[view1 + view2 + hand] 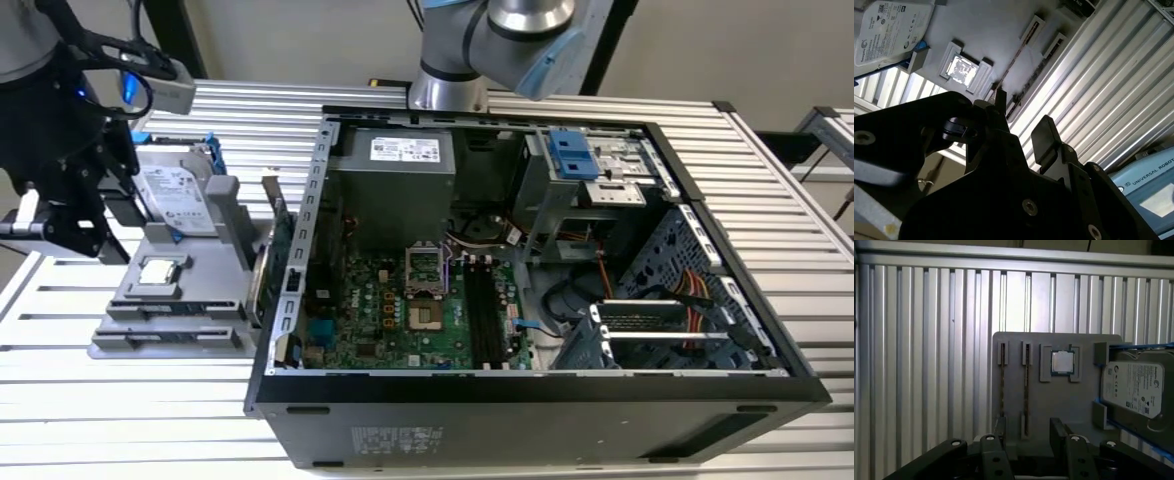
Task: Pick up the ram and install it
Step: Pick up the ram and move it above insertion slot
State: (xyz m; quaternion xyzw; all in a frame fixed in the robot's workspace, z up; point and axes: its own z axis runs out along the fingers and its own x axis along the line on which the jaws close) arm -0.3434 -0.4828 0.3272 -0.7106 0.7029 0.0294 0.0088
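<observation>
Pincer (1028, 425) apart, empty, above gray holder (1069, 400) on desk (929, 365).
Ram (1026, 390) on edge in holder slot, untouched; second stick (1002, 390) just beside; processor (1061, 362) and hard drive (1134, 387) near.

On the table (134, 400) an open computer case (534, 420) lies on its side. A holder (134, 295) lies just beside it, toward the exterior view's left. In the holder, two ram sticks (1002, 385) stand edgewise in slots, and the processor (1062, 362) sits between them and the hard drive (1134, 390).
</observation>
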